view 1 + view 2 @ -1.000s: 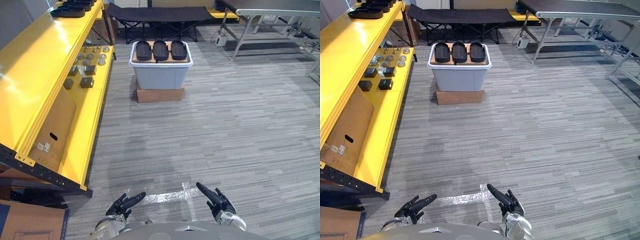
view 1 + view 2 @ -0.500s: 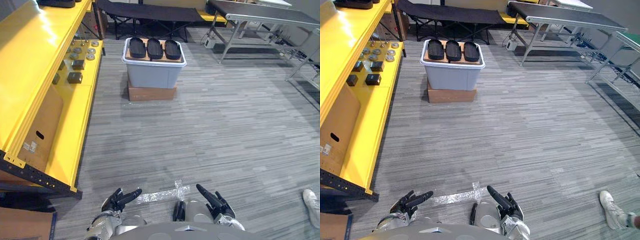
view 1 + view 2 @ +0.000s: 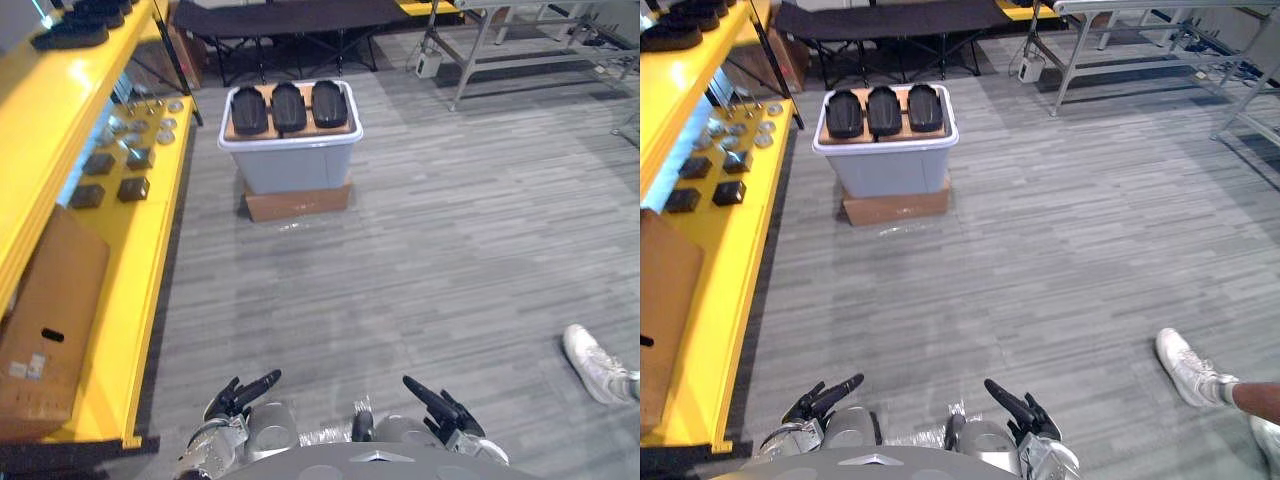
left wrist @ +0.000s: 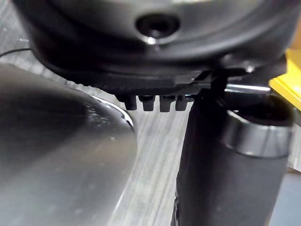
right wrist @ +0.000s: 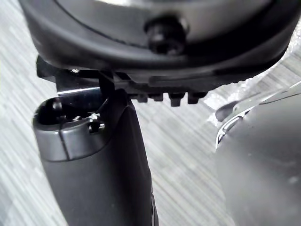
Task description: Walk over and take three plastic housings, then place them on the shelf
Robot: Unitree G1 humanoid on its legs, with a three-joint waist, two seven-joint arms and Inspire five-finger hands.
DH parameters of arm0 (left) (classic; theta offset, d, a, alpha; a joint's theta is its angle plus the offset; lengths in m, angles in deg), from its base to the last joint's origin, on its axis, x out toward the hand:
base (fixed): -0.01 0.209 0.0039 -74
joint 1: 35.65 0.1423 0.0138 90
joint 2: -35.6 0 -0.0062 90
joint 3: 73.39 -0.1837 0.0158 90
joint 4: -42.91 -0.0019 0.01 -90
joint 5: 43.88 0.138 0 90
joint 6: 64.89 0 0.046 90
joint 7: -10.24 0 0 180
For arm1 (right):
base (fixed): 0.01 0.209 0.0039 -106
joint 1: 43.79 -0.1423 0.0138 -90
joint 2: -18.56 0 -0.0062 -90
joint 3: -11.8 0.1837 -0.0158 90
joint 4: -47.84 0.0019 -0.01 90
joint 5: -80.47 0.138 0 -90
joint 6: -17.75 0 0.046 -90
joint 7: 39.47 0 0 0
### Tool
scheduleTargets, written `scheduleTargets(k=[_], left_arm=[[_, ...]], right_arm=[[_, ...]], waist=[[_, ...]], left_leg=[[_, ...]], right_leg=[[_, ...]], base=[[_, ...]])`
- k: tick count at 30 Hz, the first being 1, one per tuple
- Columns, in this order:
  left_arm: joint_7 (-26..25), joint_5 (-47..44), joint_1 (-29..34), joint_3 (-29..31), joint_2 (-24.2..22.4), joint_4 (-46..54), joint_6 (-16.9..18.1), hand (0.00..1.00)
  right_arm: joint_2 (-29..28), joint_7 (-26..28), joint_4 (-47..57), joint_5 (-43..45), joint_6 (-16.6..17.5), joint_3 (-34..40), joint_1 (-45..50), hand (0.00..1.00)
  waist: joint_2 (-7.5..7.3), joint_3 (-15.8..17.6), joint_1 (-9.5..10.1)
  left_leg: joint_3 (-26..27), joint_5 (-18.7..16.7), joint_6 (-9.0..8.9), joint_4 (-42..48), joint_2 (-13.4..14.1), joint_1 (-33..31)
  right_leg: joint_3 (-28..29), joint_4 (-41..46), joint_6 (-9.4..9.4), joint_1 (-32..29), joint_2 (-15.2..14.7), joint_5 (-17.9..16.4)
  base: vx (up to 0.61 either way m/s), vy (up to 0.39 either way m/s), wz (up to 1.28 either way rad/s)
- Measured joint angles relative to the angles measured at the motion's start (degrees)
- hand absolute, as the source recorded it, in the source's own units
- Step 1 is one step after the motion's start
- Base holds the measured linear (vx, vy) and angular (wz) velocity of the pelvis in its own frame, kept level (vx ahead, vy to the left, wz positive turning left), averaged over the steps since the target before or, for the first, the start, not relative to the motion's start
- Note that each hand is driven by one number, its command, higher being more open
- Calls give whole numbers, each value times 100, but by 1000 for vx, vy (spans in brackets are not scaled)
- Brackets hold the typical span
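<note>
Three black plastic housings (image 3: 289, 106) lie side by side on a board across a grey tub (image 3: 297, 162), which stands on a flat cardboard box on the floor ahead. The yellow shelf (image 3: 130, 270) runs along the left side. More black housings (image 3: 68, 34) rest on its upper level at the far left. My left hand (image 3: 238, 396) and right hand (image 3: 440, 410) hang low near the bottom of the eye views, fingers straight and holding nothing. Both are far from the tub.
Small dark blocks (image 3: 133, 188) and metal discs (image 3: 140, 123) lie on the lower shelf level, and a cardboard box (image 3: 45, 330) stands on it nearer me. A person's white shoe (image 3: 596, 364) shows at right. A black cot (image 3: 280, 20) and metal tables (image 3: 520, 40) stand beyond the tub.
The camera has shifted as I walk: the tub now sits closer and further left. The person's shoe shows further into the view at right. Both hands stay low and open.
</note>
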Motion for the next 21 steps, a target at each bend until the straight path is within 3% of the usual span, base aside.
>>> scheduleTargets(k=[1,2,3,4,6,7,8,9,10,11,12,13,14,15,16,18,19,20,21], left_arm=[[22,9,0,74,-22,-11,2,100],[65,17,-11,177,-65,10,10,100],[94,23,-9,353,-140,42,25,100],[109,20,-11,430,-166,45,25,100],[182,47,6,564,-150,39,27,100],[188,94,16,564,-122,-25,25,100],[198,189,33,554,-3,-144,1,100],[190,201,67,563,80,-145,7,100],[202,199,144,582,198,-134,25,100],[193,262,93,611,258,-151,37,100],[174,302,64,599,309,-200,43,100],[153,297,80,599,326,-218,50,100],[28,277,118,585,327,-310,93,100],[-33,252,139,497,323,-338,144,100],[-41,249,159,443,322,-337,165,100],[-36,259,108,285,301,-301,168,100],[-27,263,56,256,293,-293,166,100],[-6,265,-68,232,269,-294,156,100],[27,248,-198,238,231,-290,152,100]], right_arm=[[-8,-6,2,-30,2,4,-2,100],[-23,-44,6,-39,21,42,-37,100],[-55,-112,16,-40,88,90,-87,100],[-68,-141,34,-39,143,94,-91,100],[-124,-214,95,-35,227,29,-76,100],[-69,-227,89,-26,229,-58,-59,100],[-129,-282,74,-16,228,-131,-82,100],[-175,-282,81,-18,230,-154,-100,100],[-260,-304,74,-18,268,-155,-83,100],[-297,-328,15,-18,301,-199,-115,100],[-322,-319,-11,-20,328,-301,-204,100],[-331,-309,-63,-26,335,-361,-230,100],[-384,-242,-213,-39,338,-376,-267,100],[-344,-255,-199,-156,382,-358,-299,100],[-322,-261,-202,-216,385,-356,-294,100],[-279,-302,-132,-236,406,-360,-313,100],[-279,-326,-123,-232,403,-353,-311,100],[-264,-371,-68,-222,399,-345,-312,100],[-255,-392,-11,-177,377,-341,-303,100]], waist=[[-15,5,33],[-26,7,90],[-25,11,163],[-23,13,193],[-8,33,323],[57,66,305],[-72,67,334],[-239,50,332],[-574,-58,361],[-728,-93,400],[-783,-59,368],[-820,-29,362],[-775,37,343],[-775,40,345],[-682,94,332],[-532,106,272],[-493,104,268],[-439,90,266],[-417,95,261]], left_leg=[[-11,1,4,-411,-152,-66],[-110,112,76,-1368,-447,-240],[-343,476,102,-2468,-685,-372],[-482,730,93,-2990,-769,-441],[-721,1339,47,-4044,-828,-543],[-714,1533,160,-4092,-744,-535],[-589,1977,286,-3723,-786,-501],[-536,1947,328,-3525,-878,-524],[-414,1850,493,-3252,-1096,-567],[-353,1762,764,-3201,-1191,-498],[-333,1637,867,-3180,-1255,-372],[-310,1533,910,-3220,-1308,-216],[-256,1286,984,-3239,-1376,168],[-256,1195,1040,-3242,-1393,428],[-257,1124,1049,-3250,-1388,578],[-364,939,1040,-3434,-1297,1039],[-414,896,1015,-3470,-1258,1096],[-540,809,957,-3489,-1193,1146],[-671,685,884,-3457,-1159,1204]], right_leg=[[52,-52,0,83,-44,-1],[151,-163,2,181,-97,-1],[276,-289,12,258,-116,-18],[348,-363,46,311,-113,-70],[550,-440,264,594,-61,-595],[598,-402,310,771,22,-837],[725,-156,237,891,-97,-1262],[787,19,184,877,-210,-1476],[845,407,17,765,-501,-1810],[1000,1648,440,284,-658,-1629],[1018,2732,969,-215,-821,-1366],[980,3447,1315,-514,-967,-1049],[796,4715,1246,-1042,-1276,-790],[641,4948,1051,-1208,-1374,-912],[499,4912,939,-1289,-1414,-994],[-33,3562,929,-1518,-1312,-1257],[-72,3082,938,-1593,-1233,-1245],[-40,2155,1062,-1728,-1118,-1132],[118,1433,1088,-1855,-1046,-886]], base=[[413,-1,-34],[368,52,-49],[356,71,-51],[344,115,-51],[366,162,-44],[371,209,-37],[288,184,-20],[508,226,-29],[591,157,-29],[607,150,-19],[425,102,-11],[478,183,-8],[580,203,-16],[563,193,-10],[440,122,6],[396,69,23],[366,13,36],[351,-29,45],[346,-52,47]])
